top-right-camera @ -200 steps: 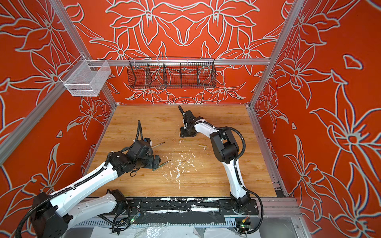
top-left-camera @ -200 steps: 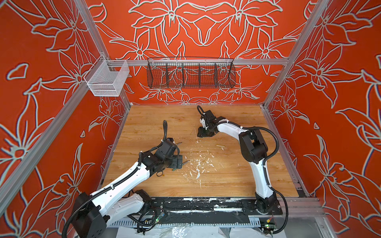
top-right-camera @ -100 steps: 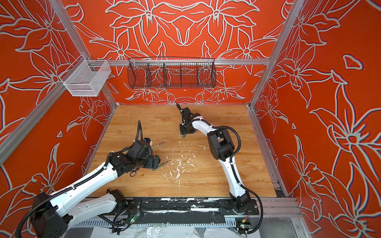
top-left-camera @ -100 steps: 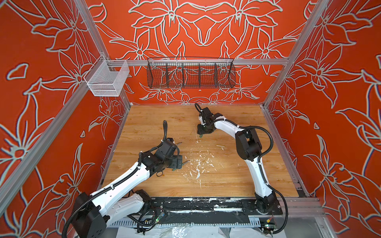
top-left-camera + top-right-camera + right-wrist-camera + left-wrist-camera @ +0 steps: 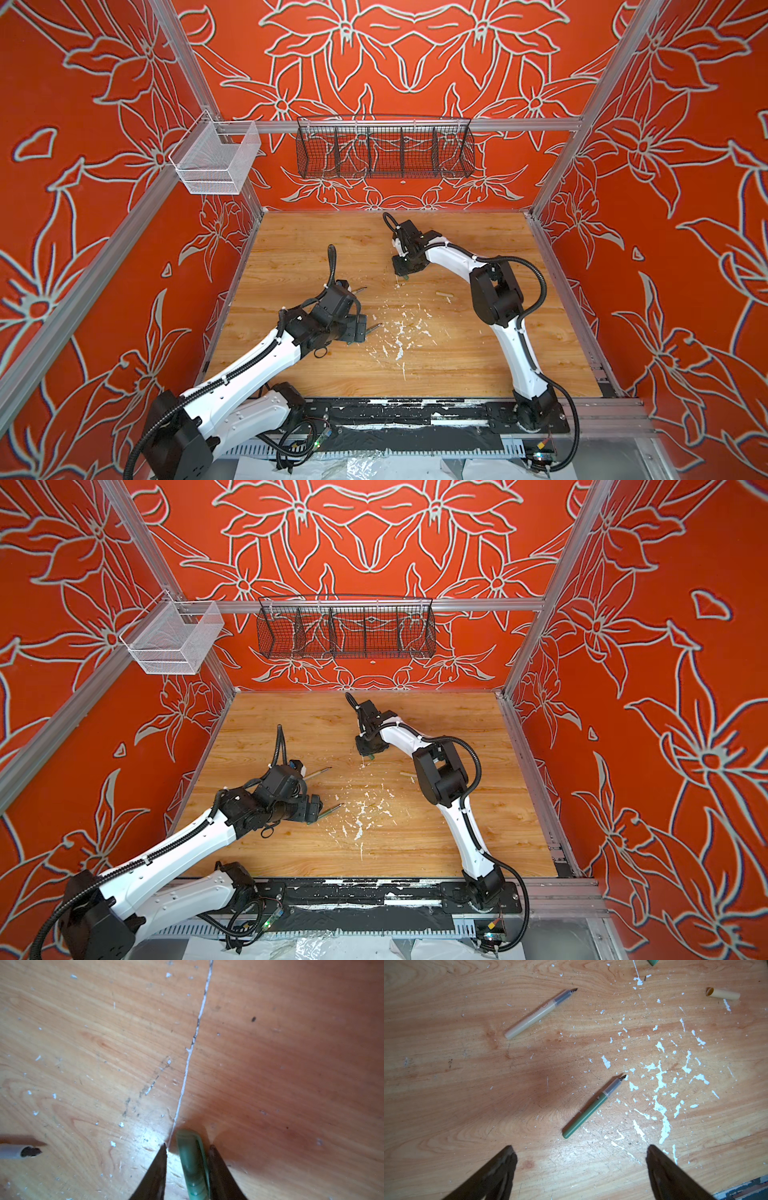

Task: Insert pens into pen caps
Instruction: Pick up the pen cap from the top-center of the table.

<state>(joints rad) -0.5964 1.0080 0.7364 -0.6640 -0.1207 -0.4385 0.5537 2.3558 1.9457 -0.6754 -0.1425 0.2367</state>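
left claw (image 5: pixel 580 1147) spread wide by dark green pen (image 5: pixel 591 1108), right claw (image 5: pixel 188 1145) part-open around green cap (image 5: pixel 191 1164), not clamped

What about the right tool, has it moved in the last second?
Yes, slightly. In a top view the right tool has drifted toward the left wall, away from the tan cap.

Worn wood-grain tabletop (image 5: pixel 446 1084), glossy in patches, rough white paint flecks (image 5: pixel 661 1079); smooth plastic green pen (image 5: pixel 584 1115), shiny green cap (image 5: pixel 191 1167).
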